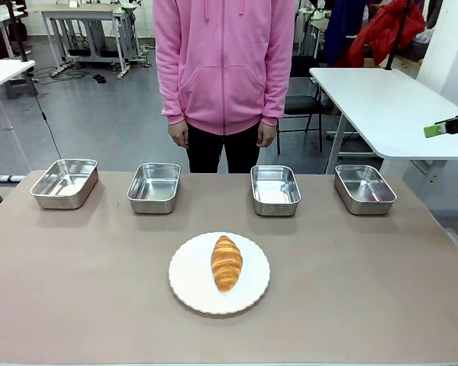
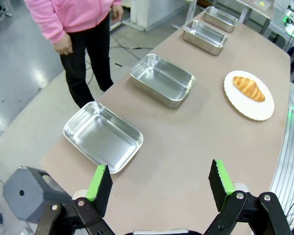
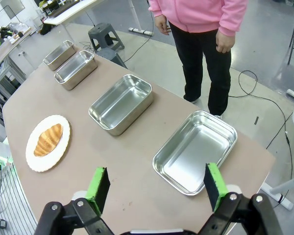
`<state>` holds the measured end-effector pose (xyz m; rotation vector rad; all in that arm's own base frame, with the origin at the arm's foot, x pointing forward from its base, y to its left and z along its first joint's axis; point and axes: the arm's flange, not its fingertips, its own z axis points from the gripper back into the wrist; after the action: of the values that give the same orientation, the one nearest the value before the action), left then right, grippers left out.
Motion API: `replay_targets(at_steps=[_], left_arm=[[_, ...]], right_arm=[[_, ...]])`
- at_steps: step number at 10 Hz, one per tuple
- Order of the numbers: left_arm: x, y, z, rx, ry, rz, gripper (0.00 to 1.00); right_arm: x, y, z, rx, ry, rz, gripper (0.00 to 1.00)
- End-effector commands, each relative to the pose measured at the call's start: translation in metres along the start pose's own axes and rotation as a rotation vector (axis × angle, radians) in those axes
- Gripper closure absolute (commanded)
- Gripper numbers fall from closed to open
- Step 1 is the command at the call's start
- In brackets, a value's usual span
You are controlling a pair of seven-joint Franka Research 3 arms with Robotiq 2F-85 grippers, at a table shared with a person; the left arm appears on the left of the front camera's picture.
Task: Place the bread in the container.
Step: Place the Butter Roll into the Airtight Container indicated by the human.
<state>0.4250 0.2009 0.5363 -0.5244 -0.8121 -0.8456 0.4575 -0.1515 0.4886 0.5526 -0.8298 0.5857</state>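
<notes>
Jaws spread, empty, on left gripper (image 2: pixel 159 186) and right gripper (image 3: pixel 156 186). Croissant (image 1: pixel 227 262) on plate (image 1: pixel 187 278) midway between them, long axis toward person (image 1: pixel 224 69); neither clearly nearer.

Bread (image 1: pixel 227 262) on plate (image 1: pixel 187 280) before a row of four containers (image 1: pixel 275 208)

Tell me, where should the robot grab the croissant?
Grab the croissant around its fat middle, coming straight down from above, I'd say. It lies flat on the white plate, long way pointing toward the person, so a grip closes across its narrower width.
</notes>
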Motion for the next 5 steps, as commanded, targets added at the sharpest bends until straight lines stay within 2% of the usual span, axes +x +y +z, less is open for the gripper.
replay_targets(at_steps=[1,5], left_arm=[[0.0006,-0.0008,0.0022,-0.003,-0.003,-0.009,0.0],[0.0006,-0.0008,0.0022,-0.003,-0.003,-0.009,0.0]], right_arm=[[0.001,-0.0002,0.0006,-0.002,-0.002,0.001,0.0],[0.001,-0.0002,0.0006,-0.002,-0.002,0.001,0.0]])
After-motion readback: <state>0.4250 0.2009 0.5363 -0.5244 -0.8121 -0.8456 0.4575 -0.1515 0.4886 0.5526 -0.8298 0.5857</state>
